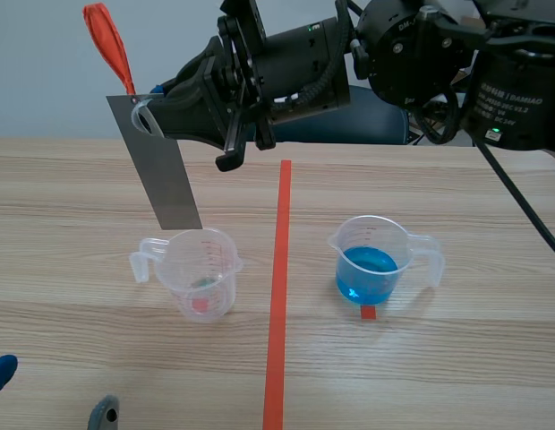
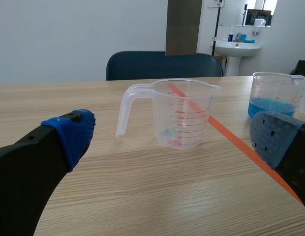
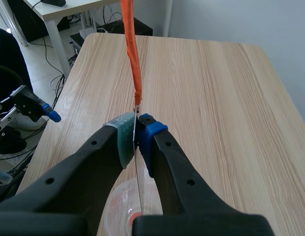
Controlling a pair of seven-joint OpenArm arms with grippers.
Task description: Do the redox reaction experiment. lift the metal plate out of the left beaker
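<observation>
The flat grey metal plate (image 1: 161, 166) hangs tilted in the air over the left half of the table, its lower edge just above the rim of the clear plastic left beaker (image 1: 201, 273) and touching nothing. The left wrist view shows open air between plate and rim, so the lift looks all but done. What may remain is more height, or carrying the plate away.

The right gripper (image 3: 137, 135), on the arm reaching in from the right past the middle, is clamped on the plate's top edge. An orange-red strip (image 1: 109, 45) tied to that edge stands up above the fingers.

The left beaker looks nearly empty, with a small reddish and teal trace at its bottom. Whether that lies inside or under it cannot be told.

To the right, beyond the orange-red tape line (image 1: 279, 296), a second clear beaker (image 1: 371, 264) holds blue liquid (image 1: 367, 273), well apart from the plate.

The left gripper (image 1: 52, 392) rests low at the near left with fingers spread and nothing between them. Nothing blocks the plate's way upward.
</observation>
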